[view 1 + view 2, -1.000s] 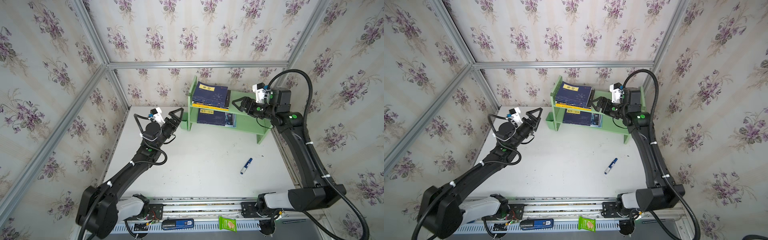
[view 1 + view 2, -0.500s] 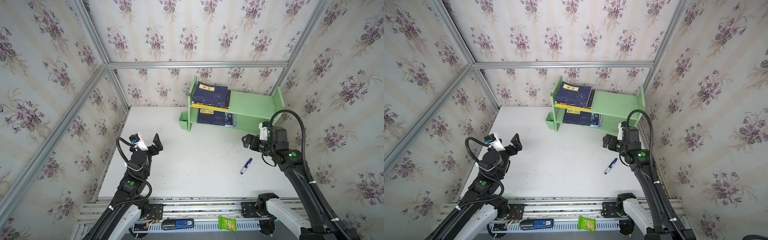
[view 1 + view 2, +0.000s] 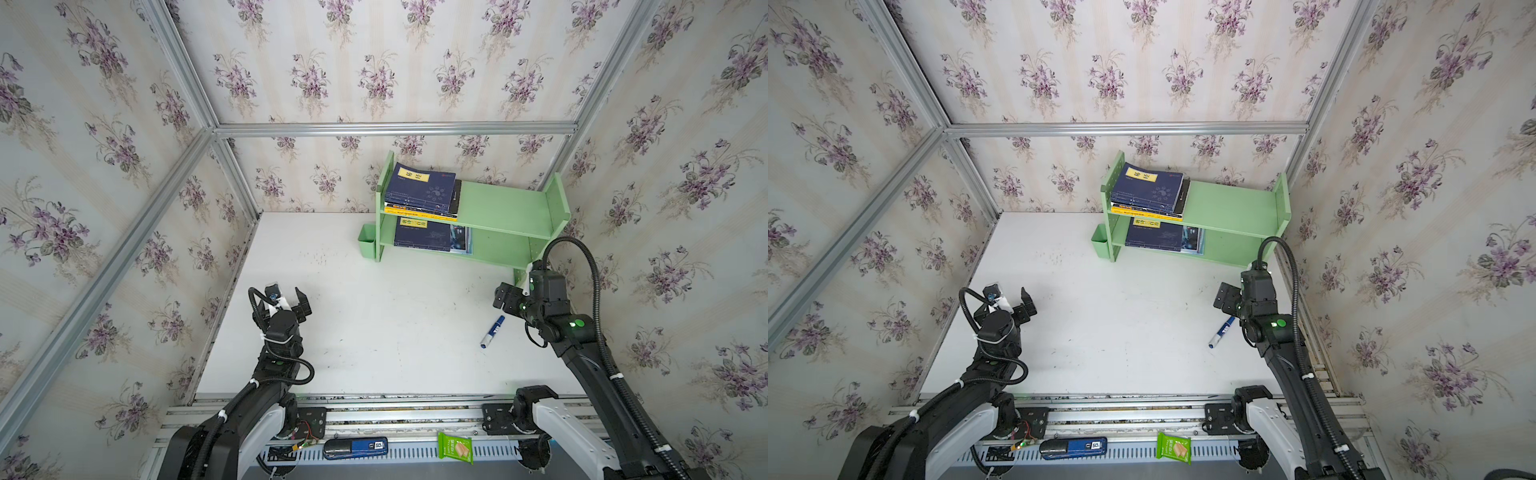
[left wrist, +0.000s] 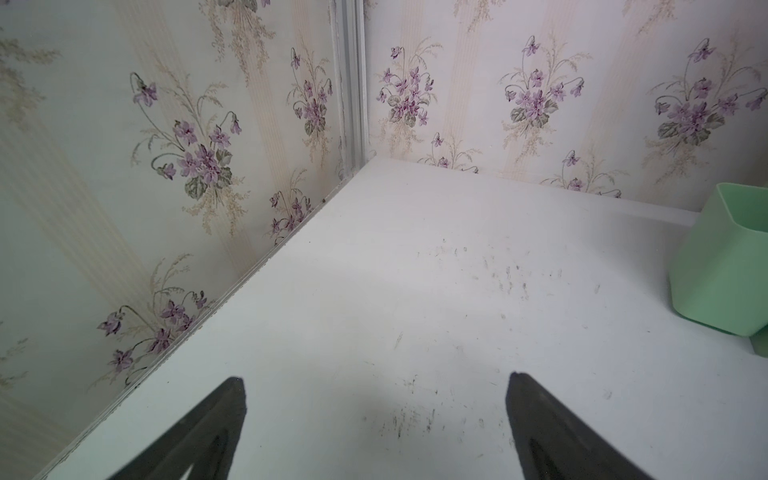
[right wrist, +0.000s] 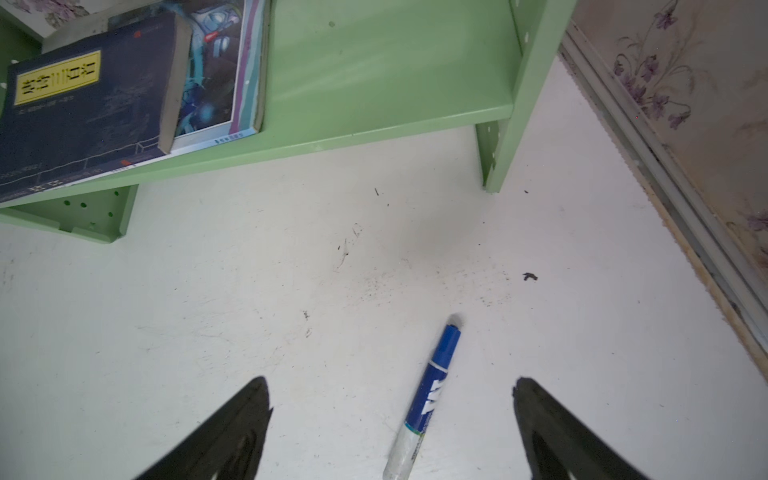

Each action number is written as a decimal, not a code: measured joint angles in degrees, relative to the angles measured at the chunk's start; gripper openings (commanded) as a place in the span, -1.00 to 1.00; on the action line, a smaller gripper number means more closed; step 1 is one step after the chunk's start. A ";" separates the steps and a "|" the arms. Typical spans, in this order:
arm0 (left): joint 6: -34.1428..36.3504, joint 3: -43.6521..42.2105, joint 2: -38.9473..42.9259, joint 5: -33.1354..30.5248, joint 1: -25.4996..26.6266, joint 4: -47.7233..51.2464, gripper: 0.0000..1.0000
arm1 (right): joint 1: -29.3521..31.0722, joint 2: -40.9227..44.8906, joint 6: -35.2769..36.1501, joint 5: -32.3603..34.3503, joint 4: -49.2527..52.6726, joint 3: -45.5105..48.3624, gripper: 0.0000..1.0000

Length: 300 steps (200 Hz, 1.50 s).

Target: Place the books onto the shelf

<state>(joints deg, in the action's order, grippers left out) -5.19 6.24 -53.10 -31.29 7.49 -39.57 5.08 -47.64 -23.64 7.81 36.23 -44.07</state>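
All books (image 3: 422,189) I can see lie stacked on the green shelf (image 3: 507,205), though I can't count them surely; left gripper (image 4: 376,386) and right gripper (image 5: 391,382) gape wide, empty.

Table (image 3: 374,340): white, scuffed
On table: shelf (image 3: 503,203) upper middle; pen (image 3: 492,331) right of centre
On shelf: books (image 3: 422,189) flat, both tiers

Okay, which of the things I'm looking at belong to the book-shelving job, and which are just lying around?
Part of the job:
- books on the upper tier
- books on the lower tier
- green shelf

Just lying about:
- marker pen
- green snack packet
- blue device
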 measured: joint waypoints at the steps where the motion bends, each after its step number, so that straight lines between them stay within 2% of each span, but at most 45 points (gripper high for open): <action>1: 0.00 0.00 -0.15 0.11 -0.09 -0.17 0.99 | 0.00 0.00 0.00 0.15 -0.04 0.04 0.92; 19: 0.44 -0.04 -2.91 2.21 -1.55 -4.35 0.99 | 0.00 0.07 0.04 2.27 -1.09 0.61 0.99; 83: 2.47 1.22 -11.39 11.08 -3.32 -15.10 0.99 | 0.00 0.90 1.22 9.05 -7.15 5.20 0.99; 117: 3.63 4.37 -22.08 14.27 -3.39 -18.84 0.99 | 0.00 -2.86 3.76 13.20 -9.73 5.97 0.99; 133: 3.80 7.72 -22.51 15.21 -3.50 -15.50 0.99 | 0.00 -5.14 4.50 14.97 -11.78 6.43 0.99; 149: 3.80 8.39 -22.91 15.69 -3.80 -17.84 0.99 | 0.00 -7.89 6.19 16.33 -15.54 7.82 0.99; 172: 3.78 8.66 -22.67 16.31 -4.04 -15.06 0.99 | 0.00 -11.15 10.78 16.48 -23.93 11.78 0.99; 219: 3.78 8.85 -22.64 16.57 -4.09 -14.78 0.99 | 0.00 -18.03 18.62 15.69 -47.67 19.41 0.99; 265: 3.78 8.85 -22.64 16.59 -4.09 -14.78 0.99 | 0.00 -28.70 22.56 9.55 -67.84 22.99 0.99; 300: 3.78 8.85 -22.64 16.59 -4.09 -14.78 0.99 | 0.11 -32.28 25.22 6.97 -80.61 26.88 0.99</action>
<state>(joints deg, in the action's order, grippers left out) -1.41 15.09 -75.75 -14.70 3.40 -54.35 5.19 -79.92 1.58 14.79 -44.38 -17.19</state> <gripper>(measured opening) 0.993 0.996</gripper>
